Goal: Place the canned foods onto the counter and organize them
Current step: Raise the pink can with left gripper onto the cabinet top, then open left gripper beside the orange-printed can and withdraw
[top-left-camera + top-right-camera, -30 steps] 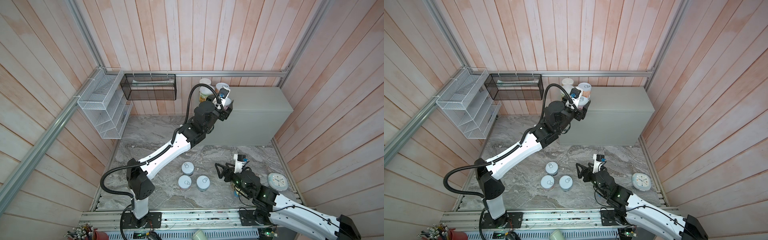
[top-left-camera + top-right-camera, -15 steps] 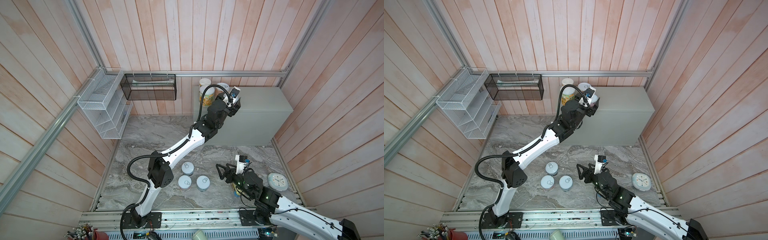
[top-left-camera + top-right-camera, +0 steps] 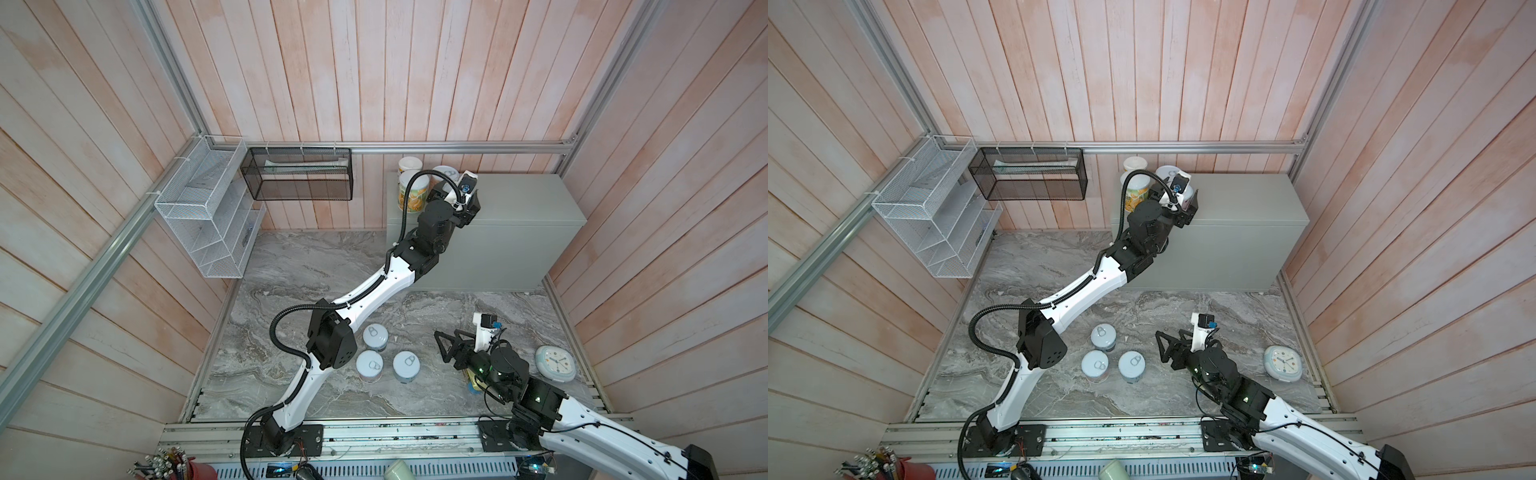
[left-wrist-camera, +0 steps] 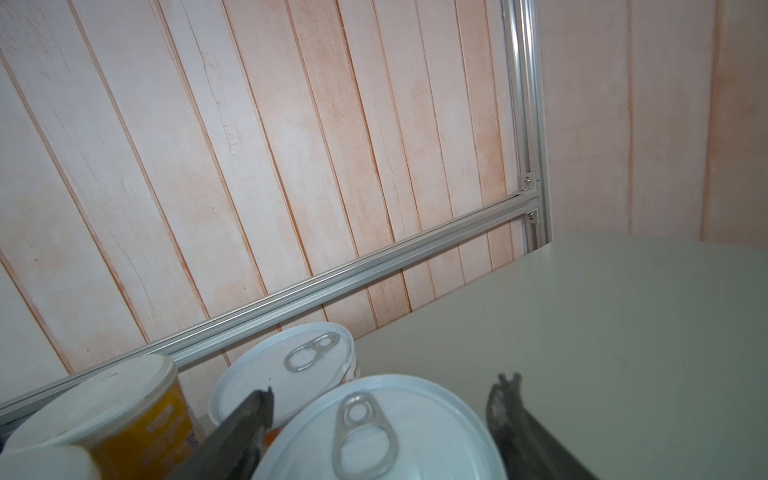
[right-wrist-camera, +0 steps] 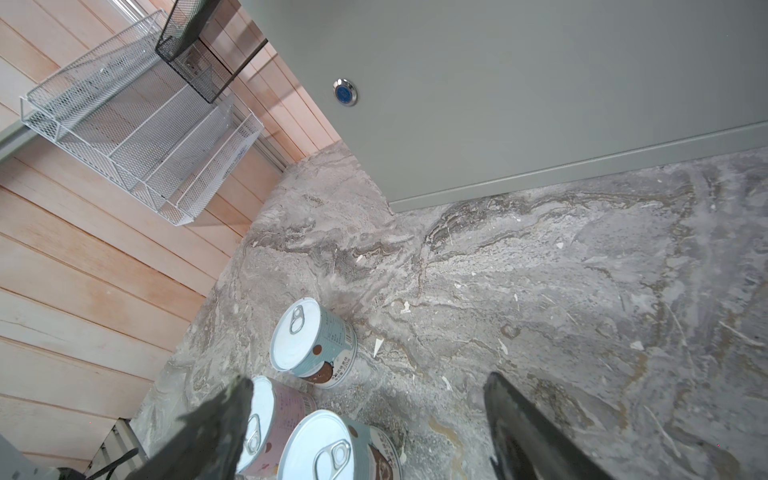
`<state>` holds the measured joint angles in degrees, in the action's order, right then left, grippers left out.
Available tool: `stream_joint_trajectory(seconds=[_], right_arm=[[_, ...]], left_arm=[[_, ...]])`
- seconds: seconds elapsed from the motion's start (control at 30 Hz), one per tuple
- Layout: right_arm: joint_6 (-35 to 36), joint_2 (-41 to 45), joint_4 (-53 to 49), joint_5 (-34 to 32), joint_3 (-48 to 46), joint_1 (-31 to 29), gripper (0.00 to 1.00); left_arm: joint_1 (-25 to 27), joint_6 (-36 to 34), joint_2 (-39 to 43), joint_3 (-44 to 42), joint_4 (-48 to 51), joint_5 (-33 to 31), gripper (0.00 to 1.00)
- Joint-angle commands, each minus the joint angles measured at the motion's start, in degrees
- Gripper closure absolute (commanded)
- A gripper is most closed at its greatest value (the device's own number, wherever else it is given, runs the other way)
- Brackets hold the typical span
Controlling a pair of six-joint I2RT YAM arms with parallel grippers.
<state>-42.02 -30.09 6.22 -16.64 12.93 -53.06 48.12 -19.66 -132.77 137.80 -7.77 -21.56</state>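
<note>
In the lower centre of a top view, three floor cans (image 3: 369, 365) remain to be moved. At upper centre, the left gripper (image 4: 384, 395) has just been opened wide, so the released can (image 4: 374, 436) is left free between its jaws on the counter (image 3: 519, 199), beside three placed cans (image 4: 257, 374); it is set upright, ring-pull lid upward, axis vertical, with no long side. At lower right, the right gripper (image 5: 370, 382) is held open, empty.

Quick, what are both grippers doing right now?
Left gripper: open, straddling a pull-tab can on the counter.
Right gripper: open, holding nothing.
</note>
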Motion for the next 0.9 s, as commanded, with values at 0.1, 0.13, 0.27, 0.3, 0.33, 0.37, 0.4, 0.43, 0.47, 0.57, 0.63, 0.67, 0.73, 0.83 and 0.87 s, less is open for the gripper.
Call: stream_joint_trajectory(seconds=[0.1, 0.13, 0.27, 0.3, 0.33, 0.37, 0.4, 0.43, 0.47, 0.57, 0.63, 0.67, 0.73, 0.83, 0.87], right_arm=[[0.27, 0.05, -1.29, -0.73, -0.36, 0.15, 0.13], [0.40, 0.00, -1.28, -0.78, -0.21, 0.15, 0.13], [0.88, -0.32, -1.38, -0.87, 0.08, 0.15, 0.13], [0.89, -0.50, -1.41, -0.99, 0.07, 0.15, 0.13], [0.89, -0.62, -1.47, -1.02, 0.05, 0.15, 0.13], [0.80, -0.72, -1.57, -1.02, 0.10, 0.15, 0.13], [0.80, -0.83, -1.60, -0.89, 0.12, 0.14, 0.13], [0.76, -0.95, -1.62, -0.92, 0.24, 0.15, 0.13], [0.71, -1.04, -1.69, -1.02, 0.32, 0.15, 0.13], [0.78, -1.42, -1.79, -1.15, 0.58, 0.15, 0.13], [0.89, -1.49, -1.83, -1.24, 0.78, 0.15, 0.12], [0.95, -1.56, -1.94, -1.28, 0.78, 0.13, 0.12], [0.95, -1.70, -1.96, -1.44, 0.77, 0.15, 0.11], [0.89, -1.64, -2.18, -1.63, 0.82, 0.15, 0.11], [0.88, -1.71, -2.26, -1.62, 0.84, 0.14, 0.11]], left_arm=[[-0.13, -2.24, 0.49, -1.20, -5.33, -2.49, 0.00], [-0.20, -2.30, 0.49, -1.18, -5.42, -2.67, 0.00], [0.12, -2.63, 0.98, -1.52, -5.75, -2.89, 0.00], [0.39, -3.27, 1.26, -1.83, -6.13, -3.08, 0.00], [0.60, -4.06, 1.57, -2.65, -6.72, -3.16, 0.00], [0.79, -4.56, 1.92, -3.25, -7.31, -3.35, 0.00], [1.02, -4.73, 2.41, -4.00, -7.75, -3.77, 0.00], [1.16, -4.65, 2.99, -4.72, -8.12, -3.84, 0.00], [1.36, -4.69, 3.47, -5.45, -8.65, -3.92, 0.00], [1.67, -5.43, 4.22, -6.01, -8.97, -4.92, 0.00], [2.14, -6.29, 4.88, -6.34, -8.93, -5.81, 0.00], [2.45, -6.67, 5.38, -7.12, -9.58, -6.32, 0.00], [3.23, -7.93, 6.34, -8.75, -11.41, -8.21, 0.00], [4.63, -10.01, 7.91, -11.54, -14.02, -11.40, 0.00], [5.04, -10.22, 8.47, -12.45, -14.28, -12.59, 0.00]])
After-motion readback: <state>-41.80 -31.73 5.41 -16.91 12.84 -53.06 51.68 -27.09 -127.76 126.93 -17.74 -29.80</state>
